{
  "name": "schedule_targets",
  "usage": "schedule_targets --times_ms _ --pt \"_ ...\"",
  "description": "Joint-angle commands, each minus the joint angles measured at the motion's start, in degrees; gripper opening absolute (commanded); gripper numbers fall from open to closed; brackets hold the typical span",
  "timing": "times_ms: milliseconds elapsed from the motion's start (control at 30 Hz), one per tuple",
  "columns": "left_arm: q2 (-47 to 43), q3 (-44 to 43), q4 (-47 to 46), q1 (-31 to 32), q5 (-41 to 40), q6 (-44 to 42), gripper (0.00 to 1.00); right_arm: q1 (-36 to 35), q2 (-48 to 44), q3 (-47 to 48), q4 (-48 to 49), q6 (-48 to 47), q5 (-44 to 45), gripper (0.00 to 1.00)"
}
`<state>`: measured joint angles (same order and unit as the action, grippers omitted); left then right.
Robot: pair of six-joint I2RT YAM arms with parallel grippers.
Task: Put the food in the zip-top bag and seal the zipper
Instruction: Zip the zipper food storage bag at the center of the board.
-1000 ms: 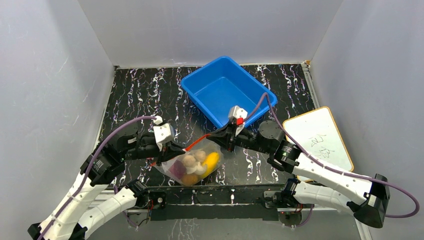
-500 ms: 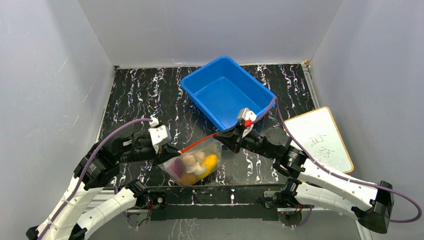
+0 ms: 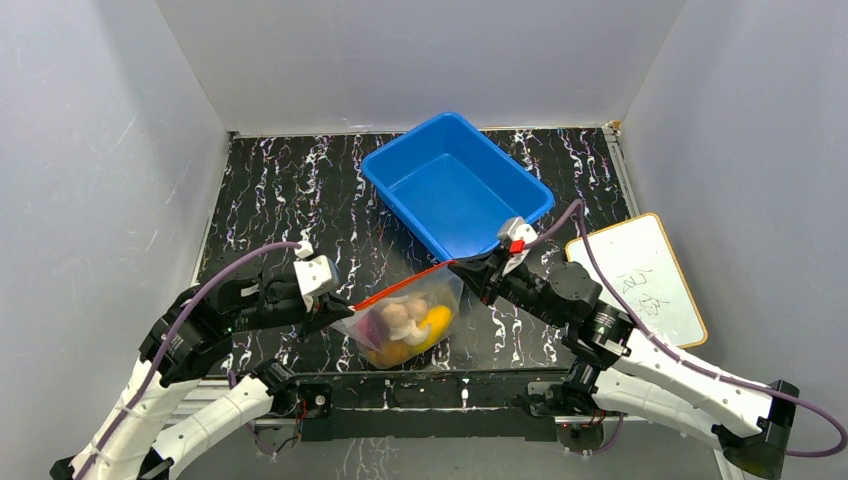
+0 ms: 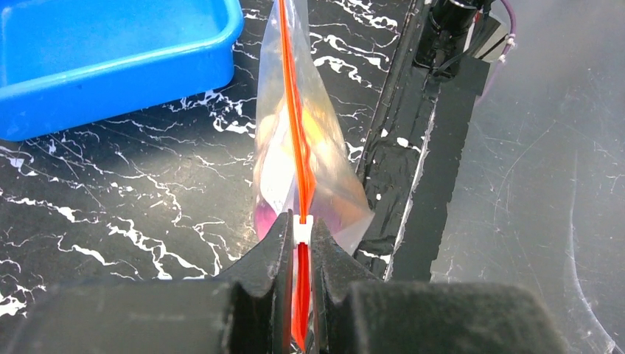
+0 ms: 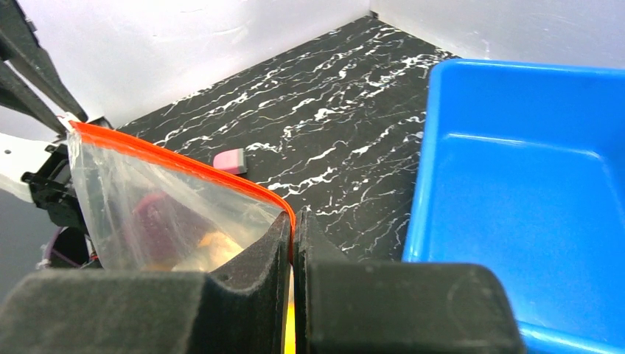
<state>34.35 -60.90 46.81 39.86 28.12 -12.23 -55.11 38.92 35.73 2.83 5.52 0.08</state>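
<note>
Surface: black marbled surface [image 3: 300,190], blue bin [image 3: 455,180] at the back.
Zip-top bag [image 3: 412,318]: hangs between both arms near the front edge, food [image 3: 405,322] inside.
Left end effector [image 3: 345,308]: pinched on one zipper [image 3: 400,288] end.
Right end effector [image 3: 463,269]: clamped on the other end, probably tensioning it for sealing.

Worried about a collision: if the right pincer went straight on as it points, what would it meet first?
The wall, past open space over the table. The zip-top bag the right pincer grips by the zipper hangs, holding the food, below and to the left of its line. Also off to the left, probably the left pincer clamping the other end.
</note>
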Motion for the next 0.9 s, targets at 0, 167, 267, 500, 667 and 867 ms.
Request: schedule_targets --times_ms 0,167,267,500,667,867 --pt "-0.4 -2.0 5.4 0.0 -1.5 -0.4 0.00 1.2 -3.8 -0.9 -0.7 -0.8 11.6 0.00" --pt "0.8 -2.8 6.7 0.0 -2.6 -0.9 0.00 1.2 -6.6 -2.7 -1.8 0.7 17.2 0.00" --pt "0.4 -2.9 6.4 0.0 -4.4 0.4 0.00 1.2 -6.3 -2.7 -3.2 1.1 16.9 0.00" --pt "-1.4 -3.6 7.0 0.0 -5.2 0.8 0.00 1.2 -7.8 -3.1 -4.6 2.1 21.7 0.00" --pt "-1.8 -4.0 7.6 0.0 -4.6 0.7 0.00 1.1 -5.4 -2.0 -6.5 2.2 21.1 0.00" --pt "-0.8 -4.6 7.2 0.0 -6.1 5.4 0.00 1.2 -8.1 -4.9 -5.3 -0.5 23.3 0.00"
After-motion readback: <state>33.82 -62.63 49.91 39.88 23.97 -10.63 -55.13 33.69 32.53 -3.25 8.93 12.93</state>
